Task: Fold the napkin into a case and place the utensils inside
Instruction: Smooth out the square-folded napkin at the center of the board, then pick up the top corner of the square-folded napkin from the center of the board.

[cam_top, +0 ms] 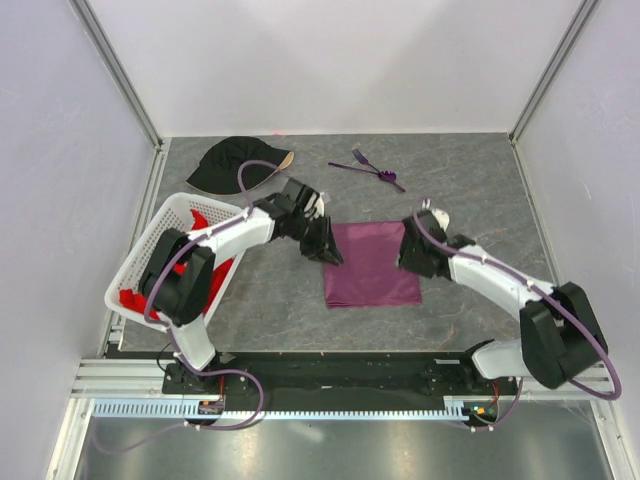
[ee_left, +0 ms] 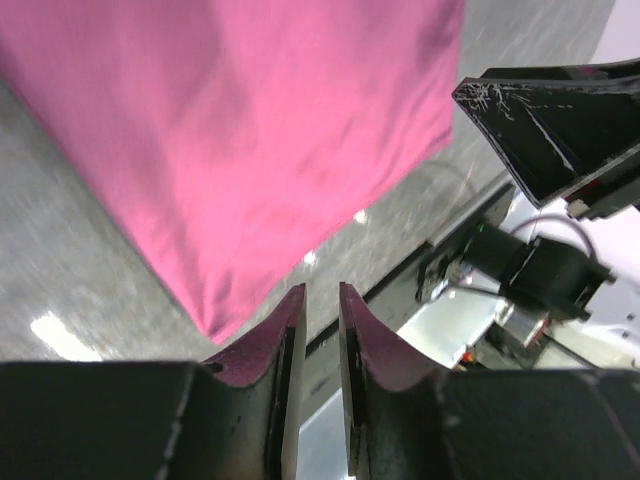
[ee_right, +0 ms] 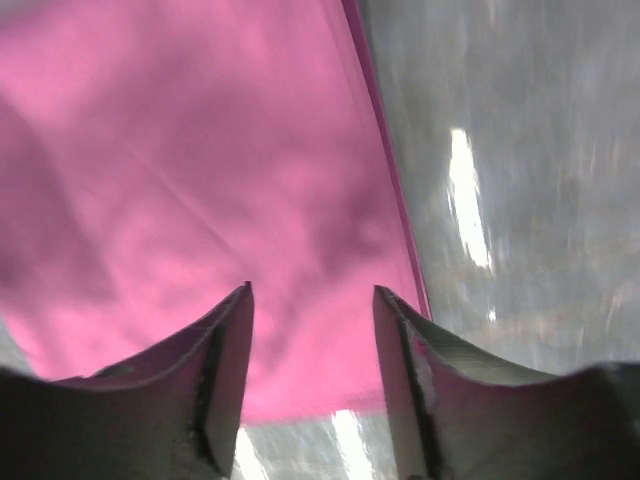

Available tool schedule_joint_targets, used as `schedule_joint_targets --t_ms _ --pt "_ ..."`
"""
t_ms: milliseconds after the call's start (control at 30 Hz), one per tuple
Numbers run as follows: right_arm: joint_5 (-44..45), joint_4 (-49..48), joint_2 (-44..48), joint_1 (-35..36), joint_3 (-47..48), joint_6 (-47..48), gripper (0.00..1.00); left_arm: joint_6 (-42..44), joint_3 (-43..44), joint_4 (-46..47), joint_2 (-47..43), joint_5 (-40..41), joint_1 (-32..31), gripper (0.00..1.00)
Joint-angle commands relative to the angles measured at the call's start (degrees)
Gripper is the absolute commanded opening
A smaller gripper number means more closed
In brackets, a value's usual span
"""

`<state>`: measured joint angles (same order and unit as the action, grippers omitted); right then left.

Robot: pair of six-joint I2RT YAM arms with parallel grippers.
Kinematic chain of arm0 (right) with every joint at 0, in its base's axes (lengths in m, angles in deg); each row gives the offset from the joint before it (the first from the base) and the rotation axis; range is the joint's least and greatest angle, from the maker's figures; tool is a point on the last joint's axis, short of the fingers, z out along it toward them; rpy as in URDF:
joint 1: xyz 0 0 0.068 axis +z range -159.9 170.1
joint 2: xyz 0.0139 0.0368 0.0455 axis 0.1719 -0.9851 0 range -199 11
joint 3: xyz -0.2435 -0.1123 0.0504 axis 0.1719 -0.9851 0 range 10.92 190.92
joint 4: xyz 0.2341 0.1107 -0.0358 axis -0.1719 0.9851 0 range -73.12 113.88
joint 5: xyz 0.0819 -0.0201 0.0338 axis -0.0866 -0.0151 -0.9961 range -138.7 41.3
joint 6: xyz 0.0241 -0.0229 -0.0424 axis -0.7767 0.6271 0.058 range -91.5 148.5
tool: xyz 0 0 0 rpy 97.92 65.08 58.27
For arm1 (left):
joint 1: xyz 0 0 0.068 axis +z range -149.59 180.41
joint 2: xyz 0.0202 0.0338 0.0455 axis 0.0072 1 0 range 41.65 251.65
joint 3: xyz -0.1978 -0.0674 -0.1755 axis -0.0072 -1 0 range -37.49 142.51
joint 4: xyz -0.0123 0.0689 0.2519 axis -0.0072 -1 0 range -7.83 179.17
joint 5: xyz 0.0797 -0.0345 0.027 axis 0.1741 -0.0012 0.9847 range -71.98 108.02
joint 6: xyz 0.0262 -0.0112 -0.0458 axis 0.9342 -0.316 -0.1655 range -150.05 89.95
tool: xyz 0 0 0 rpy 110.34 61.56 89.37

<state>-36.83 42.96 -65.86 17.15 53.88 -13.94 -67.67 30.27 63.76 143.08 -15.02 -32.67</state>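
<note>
The left gripper point(ee_left: 321, 292) has its jaws only a narrow slit apart with nothing between them. Its fingertips sit just off an edge of the plum-purple square cloth napkin point(ee_left: 250, 130). Seen from above, this gripper is at the napkin's left edge, about halfway along it.

The right gripper point(ee_right: 312, 295) has its jaws well apart and empty, poised over the napkin's right edge, with the cloth showing in the gap between the two fingers point(ee_right: 225, 370).

The napkin lies flat and spread near the middle of the grey stone-patterned bench point(cam_top: 470, 180), between the two grippers.

The thin purple plastic utensils point(cam_top: 368, 168), one of them a fork, lie together near the bench's far edge, well apart from the napkin.

A black cap point(cam_top: 232, 165) rests towards the far-left corner. A white plastic lattice basket point(cam_top: 172, 215) stands along the left edge and holds a red cloth point(cam_top: 200, 220).
</note>
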Motion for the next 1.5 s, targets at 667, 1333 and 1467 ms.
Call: schedule_joint_targets --t_ms 667,1333,1467 --pt "0.86 -2.79 -29.31 -9.91 30.43 10.35 0.15 4.32 28.2 -7.99 24.16 1.92 10.49 0.12" --pt "0.43 -1.57 -28.79 -10.7 30.96 13.78 0.23 5.72 29.8 -11.86 21.2 9.22 10.23 0.21" --pt "-2.03 0.62 -22.13 -10.61 26.83 13.78 0.41 6.51 25.58 -12.21 14.42 8.52 7.34 0.25"
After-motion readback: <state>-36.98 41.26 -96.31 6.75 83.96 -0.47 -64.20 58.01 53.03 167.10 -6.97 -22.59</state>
